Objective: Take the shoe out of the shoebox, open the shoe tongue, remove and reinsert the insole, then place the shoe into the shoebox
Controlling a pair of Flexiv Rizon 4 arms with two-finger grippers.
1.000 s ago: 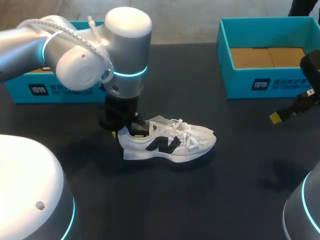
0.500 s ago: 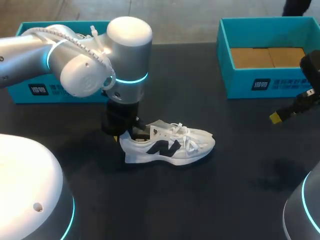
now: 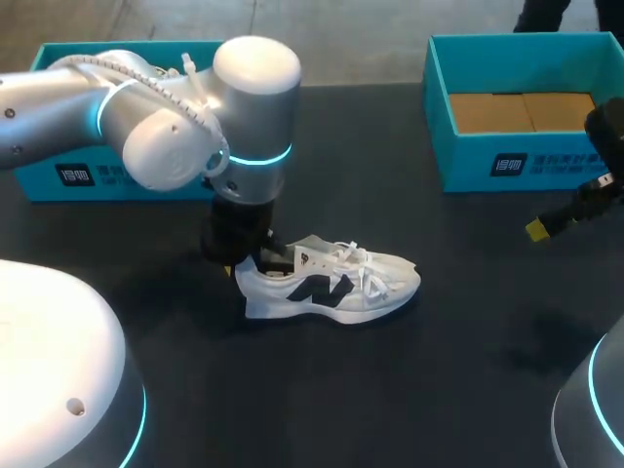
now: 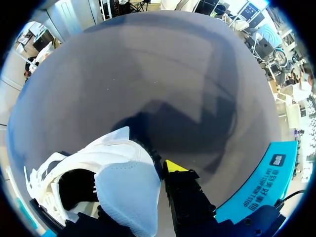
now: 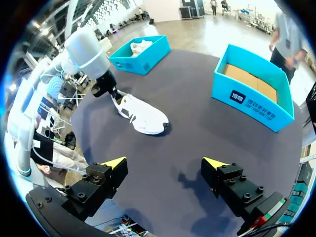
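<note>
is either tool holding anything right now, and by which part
The left tool holds the shoe by its heel collar. The right tool is open and holds nothing.

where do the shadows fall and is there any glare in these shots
Head view: soft shadow on the table beside the shoe, mild sheen on the left arm. Left wrist view: a blocky shadow on the table ahead of the left tool. Right wrist view: dark shadow on the table under the right tool; no harsh glare.
</note>
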